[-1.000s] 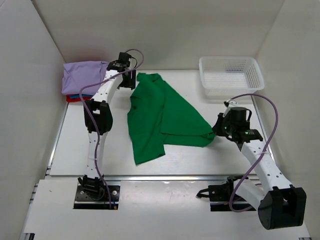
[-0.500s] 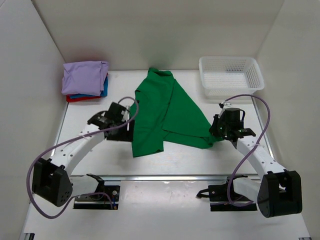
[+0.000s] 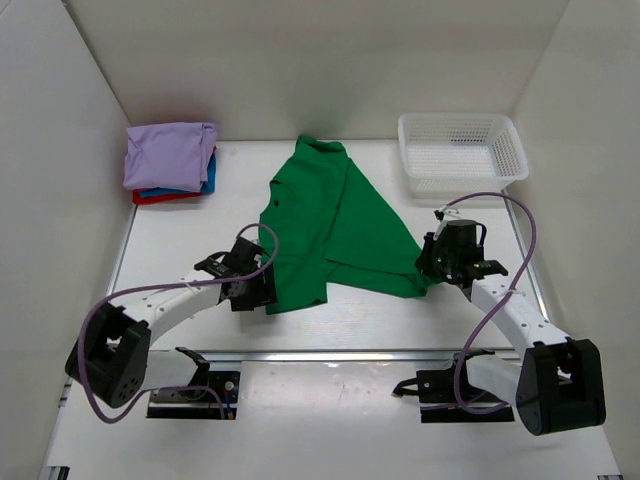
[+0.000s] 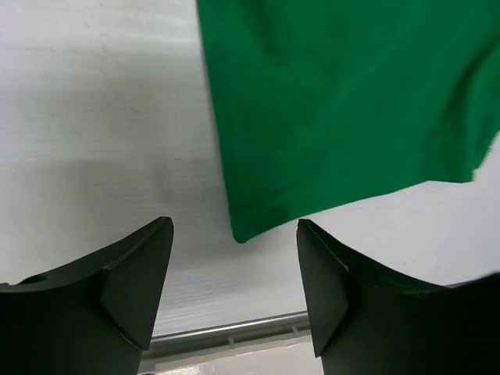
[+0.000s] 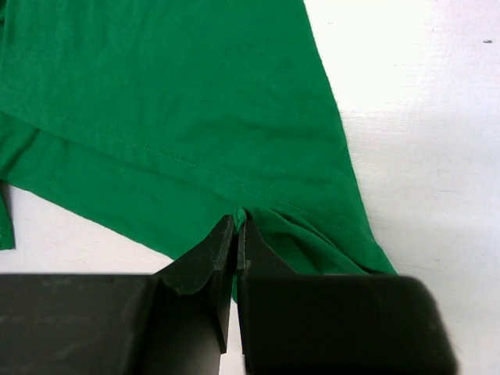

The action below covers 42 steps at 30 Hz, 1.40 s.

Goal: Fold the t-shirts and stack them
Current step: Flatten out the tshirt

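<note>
The bright green t-shirt lies crumpled in the middle of the table. My right gripper is shut on its near right edge; the right wrist view shows the cloth pinched between the closed fingers. My left gripper is open and empty, low over the table by the shirt's near left corner, which lies just ahead of the gap between its fingers. A folded stack sits at the far left: lavender shirt on top, blue and red under it.
A white plastic mesh basket stands at the far right. White walls close in the table on three sides. A metal rail runs along the table's near edge, close behind my left gripper.
My left arm swung from the shirt's far collar down to its near left corner, gripper open. The shirt shifted toward the back. My right gripper stayed shut on the right edge.
</note>
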Available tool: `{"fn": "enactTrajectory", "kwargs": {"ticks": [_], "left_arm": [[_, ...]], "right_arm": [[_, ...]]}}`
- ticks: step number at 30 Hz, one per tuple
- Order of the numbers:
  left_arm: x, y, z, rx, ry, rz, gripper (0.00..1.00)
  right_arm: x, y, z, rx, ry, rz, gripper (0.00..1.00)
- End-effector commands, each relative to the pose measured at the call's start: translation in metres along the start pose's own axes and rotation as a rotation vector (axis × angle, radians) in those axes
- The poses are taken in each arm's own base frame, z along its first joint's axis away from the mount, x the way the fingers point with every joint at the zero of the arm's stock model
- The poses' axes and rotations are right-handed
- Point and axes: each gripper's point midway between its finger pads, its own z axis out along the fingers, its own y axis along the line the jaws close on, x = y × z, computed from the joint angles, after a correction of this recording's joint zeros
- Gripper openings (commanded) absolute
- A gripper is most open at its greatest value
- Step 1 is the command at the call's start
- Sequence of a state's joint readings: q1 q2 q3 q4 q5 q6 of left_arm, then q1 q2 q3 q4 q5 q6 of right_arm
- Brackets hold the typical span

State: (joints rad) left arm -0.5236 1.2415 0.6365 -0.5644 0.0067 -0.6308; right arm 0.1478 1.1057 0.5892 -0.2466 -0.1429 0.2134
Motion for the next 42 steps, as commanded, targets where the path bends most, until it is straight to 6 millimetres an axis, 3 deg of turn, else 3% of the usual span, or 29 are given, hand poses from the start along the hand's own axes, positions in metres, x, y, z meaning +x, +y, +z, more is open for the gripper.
{"fn": "enactTrajectory", "kwargs": {"ticks": [1, 6, 8, 10, 11, 12, 14, 15, 17, 18, 20, 21, 23, 24, 27, 29, 34, 35, 37, 40, 42], "left_arm": [[0.004, -0.009, 0.01, 0.006, 0.008, -0.031, 0.75], [0.01, -0.009, 0.015, -0.027, 0.022, -0.012, 0.68], [0.011, -0.013, 0.018, -0.018, 0.021, -0.012, 0.6], [0.017, -0.006, 0.025, -0.061, 0.034, -0.014, 0.3], [0.013, -0.004, 0.025, -0.073, 0.018, -0.015, 0.2], [0.01, -0.004, 0.024, -0.086, 0.006, -0.01, 0.0], [-0.008, -0.005, 0.01, -0.089, -0.054, 0.005, 0.0], [-0.013, 0.005, 0.002, -0.135, -0.07, 0.004, 0.0], [-0.063, -0.002, -0.048, -0.12, -0.248, 0.012, 0.0], [-0.073, 0.01, -0.066, -0.161, -0.285, 0.012, 0.0], [-0.118, 0.003, -0.139, -0.102, -0.49, -0.032, 0.0], [-0.129, 0.011, -0.162, -0.113, -0.549, -0.047, 0.0], [-0.156, 0.009, -0.235, -0.038, -0.74, -0.086, 0.0], [-0.163, 0.01, -0.253, -0.023, -0.796, -0.083, 0.0], [-0.18, 0.012, -0.342, 0.038, -1.046, -0.08, 0.0], [-0.189, 0.009, -0.387, 0.05, -1.164, -0.084, 0.0], [-0.203, -0.008, -0.505, 0.111, -1.391, -0.062, 0.0], [-0.204, -0.011, -0.51, 0.115, -1.39, -0.05, 0.0], [-0.208, -0.024, -0.541, 0.183, -1.44, -0.037, 0.0], [-0.21, -0.042, -0.563, 0.27, -1.467, 0.002, 0.0], [-0.215, -0.051, -0.564, 0.302, -1.461, 0.025, 0.0]], "right_arm": [[-0.014, 0.001, -0.003, -0.008, -0.059, -0.002, 0.0], [-0.013, -0.002, -0.003, 0.004, -0.054, 0.0, 0.0], [-0.014, -0.001, -0.003, 0.002, -0.055, -0.004, 0.0], [-0.016, 0.001, -0.005, 0.0, -0.056, -0.008, 0.0], [-0.021, 0.002, -0.007, -0.003, -0.07, -0.015, 0.0], [-0.021, 0.002, -0.007, -0.004, -0.067, -0.018, 0.0], [-0.032, 0.007, -0.017, -0.017, -0.088, -0.03, 0.0], [-0.031, 0.006, -0.019, -0.007, -0.082, -0.033, 0.0], [-0.058, 0.015, -0.041, -0.012, -0.144, -0.049, 0.0], [-0.066, 0.017, -0.051, -0.018, -0.168, -0.058, 0.0], [-0.094, 0.029, -0.079, -0.046, -0.24, -0.084, 0.0], [-0.101, 0.03, -0.088, -0.05, -0.261, -0.081, 0.0], [-0.127, 0.04, -0.121, -0.067, -0.343, -0.116, 0.0], [-0.133, 0.043, -0.129, -0.081, -0.363, -0.124, 0.0], [-0.163, 0.059, -0.175, -0.133, -0.496, -0.164, 0.0], [-0.174, 0.068, -0.202, -0.174, -0.567, -0.194, 0.0], [-0.19, 0.068, -0.241, -0.196, -0.643, -0.187, 0.0], [-0.191, 0.068, -0.244, -0.204, -0.647, -0.189, 0.0], [-0.195, 0.076, -0.252, -0.225, -0.66, -0.2, 0.0], [-0.201, 0.092, -0.261, -0.281, -0.658, -0.221, 0.0], [-0.205, 0.095, -0.266, -0.294, -0.661, -0.207, 0.0]]}}
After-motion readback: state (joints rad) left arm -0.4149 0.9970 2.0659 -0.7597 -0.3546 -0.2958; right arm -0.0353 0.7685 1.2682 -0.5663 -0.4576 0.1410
